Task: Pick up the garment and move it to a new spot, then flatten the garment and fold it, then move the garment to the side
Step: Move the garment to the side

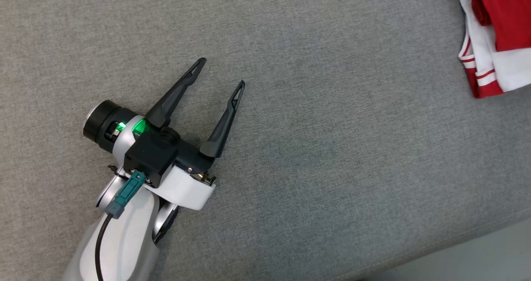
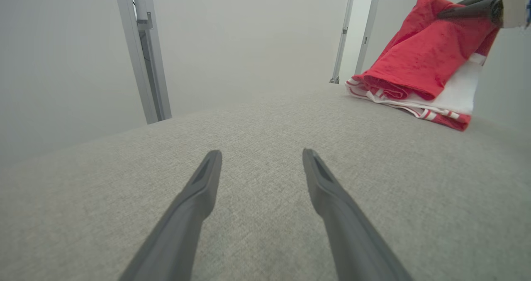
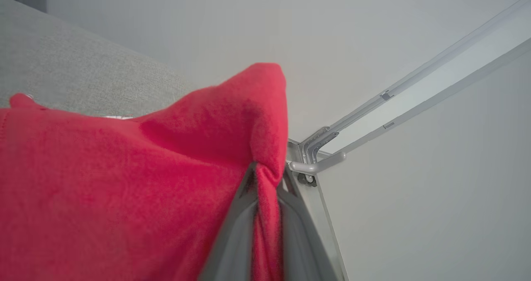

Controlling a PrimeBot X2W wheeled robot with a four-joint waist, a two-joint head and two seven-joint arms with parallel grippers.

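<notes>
The garment (image 1: 498, 36) is red with white panels and red-striped trim; it lies folded at the far right edge of the grey fabric surface. My right gripper (image 3: 267, 175) is shut on a pinch of its red cloth (image 3: 166, 181), which drapes over the fingers. In the left wrist view the garment (image 2: 419, 61) rises at the upper right, its top corner lifted by the right gripper's dark fingers (image 2: 468, 7). My left gripper (image 1: 222, 71) hovers open over bare fabric at the lower left, well apart from the garment, nothing between its fingers (image 2: 199, 190).
The grey fabric surface (image 1: 332, 148) spreads across the view, with its front edge and pale floor (image 1: 477, 256) at the lower right. Metal frame posts (image 2: 145, 53) stand beyond the far edge, before a plain wall.
</notes>
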